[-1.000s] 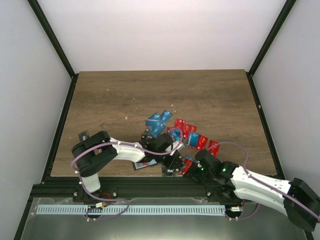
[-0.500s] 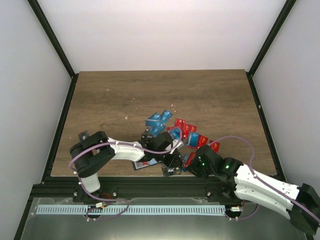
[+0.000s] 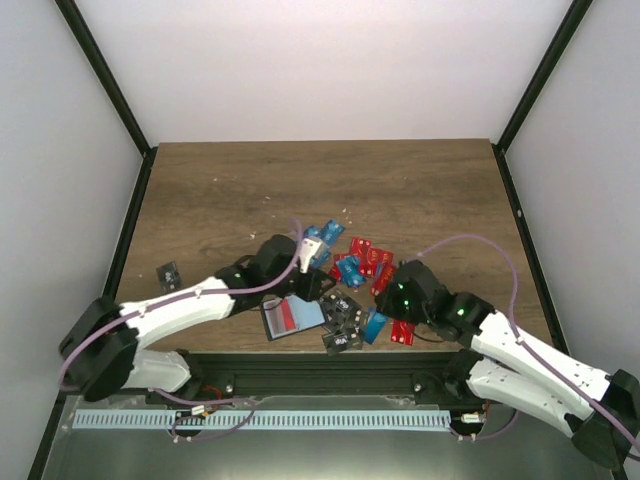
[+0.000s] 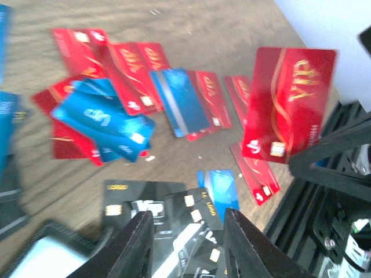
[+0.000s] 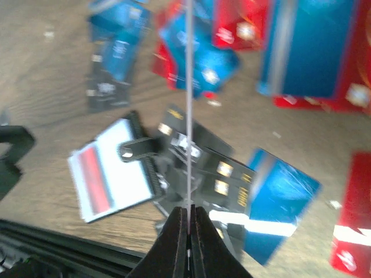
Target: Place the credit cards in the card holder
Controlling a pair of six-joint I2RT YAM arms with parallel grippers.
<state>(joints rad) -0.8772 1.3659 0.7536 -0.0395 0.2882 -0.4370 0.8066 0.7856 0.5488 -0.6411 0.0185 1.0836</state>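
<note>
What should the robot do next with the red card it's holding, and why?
Probably swing the right tool left toward the card holder. That tool is shut on a red card, lifted above the others, and the holder lies open close by. The left tool is open and empty.

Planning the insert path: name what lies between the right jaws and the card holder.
Black cards lie piled there, beside the card holder; the top view shows it.
</note>
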